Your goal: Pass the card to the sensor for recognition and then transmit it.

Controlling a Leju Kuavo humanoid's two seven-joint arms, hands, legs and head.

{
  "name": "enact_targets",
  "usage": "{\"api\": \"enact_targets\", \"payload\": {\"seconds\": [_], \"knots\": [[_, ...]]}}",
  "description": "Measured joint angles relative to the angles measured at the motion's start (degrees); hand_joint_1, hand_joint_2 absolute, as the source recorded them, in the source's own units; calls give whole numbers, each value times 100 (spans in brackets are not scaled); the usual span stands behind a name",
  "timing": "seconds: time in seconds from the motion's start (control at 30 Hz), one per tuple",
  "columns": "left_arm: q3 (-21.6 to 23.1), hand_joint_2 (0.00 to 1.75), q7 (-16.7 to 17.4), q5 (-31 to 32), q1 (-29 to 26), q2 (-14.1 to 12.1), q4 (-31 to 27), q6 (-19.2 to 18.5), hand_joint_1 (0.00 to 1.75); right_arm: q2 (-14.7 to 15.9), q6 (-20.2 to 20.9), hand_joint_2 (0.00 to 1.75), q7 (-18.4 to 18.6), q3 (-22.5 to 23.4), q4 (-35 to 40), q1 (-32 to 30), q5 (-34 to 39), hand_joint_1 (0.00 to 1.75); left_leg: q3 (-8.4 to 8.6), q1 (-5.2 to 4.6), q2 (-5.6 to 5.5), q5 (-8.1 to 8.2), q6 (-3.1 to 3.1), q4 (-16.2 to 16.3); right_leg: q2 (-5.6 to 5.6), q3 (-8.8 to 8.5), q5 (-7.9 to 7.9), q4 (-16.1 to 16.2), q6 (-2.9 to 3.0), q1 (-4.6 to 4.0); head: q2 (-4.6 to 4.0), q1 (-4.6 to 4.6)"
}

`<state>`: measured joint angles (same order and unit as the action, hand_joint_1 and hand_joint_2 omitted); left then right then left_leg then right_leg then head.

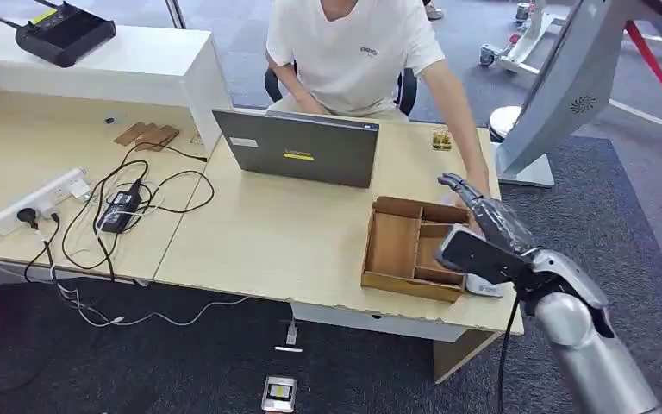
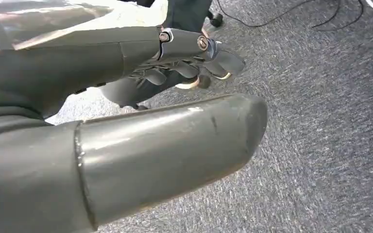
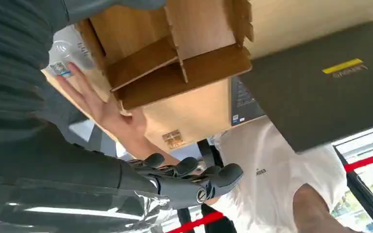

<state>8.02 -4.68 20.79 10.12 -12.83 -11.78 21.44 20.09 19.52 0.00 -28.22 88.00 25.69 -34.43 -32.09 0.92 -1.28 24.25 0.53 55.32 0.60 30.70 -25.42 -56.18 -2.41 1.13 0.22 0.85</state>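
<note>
From the head view, the right hand [image 1: 483, 226] hangs over the right end of the wooden divided tray [image 1: 401, 246], fingers stretched toward ten o'clock and holding nothing. A person's hand [image 1: 481, 191] reaches in beside the tray at the hand's one o'clock. A small white device [image 1: 484, 288] lies on the desk [image 1: 276, 233] at the tray's four o'clock corner, partly hidden under the robot's wrist. The closed-back laptop [image 1: 303, 147] stands at the tray's eleven o'clock, with the person in a white shirt [image 1: 353, 47] seated behind it. I can't make out the card anywhere.

In the left wrist view, the left hand [image 2: 184, 63] hangs above grey carpet [image 2: 320, 121], its fingers extended, nothing in them.

In the right wrist view, the right hand's fingers [image 3: 194, 174] are loosely extended and empty, the tray [image 3: 175, 63] and the person's open palm [image 3: 102, 107] beyond them.
</note>
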Motion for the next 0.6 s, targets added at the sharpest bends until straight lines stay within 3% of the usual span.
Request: {"api": "enact_targets", "payload": {"seconds": [0.37,0.6], "knots": [[-63,0,-65,-7,-18,-28,2,0,0,120,-100,175,-70,-378,277,-316,-716,0,-1,1,0,0,0,-1,0,0,0,0,0,-1,0,-2],[-94,0,-81,-20,-56,-28,2,48,0,177,-217,175,190,-546,472,-586,-1200,0,-2,1,0,0,0,-1,0,1,-1,0,0,-1,0,0]]}}
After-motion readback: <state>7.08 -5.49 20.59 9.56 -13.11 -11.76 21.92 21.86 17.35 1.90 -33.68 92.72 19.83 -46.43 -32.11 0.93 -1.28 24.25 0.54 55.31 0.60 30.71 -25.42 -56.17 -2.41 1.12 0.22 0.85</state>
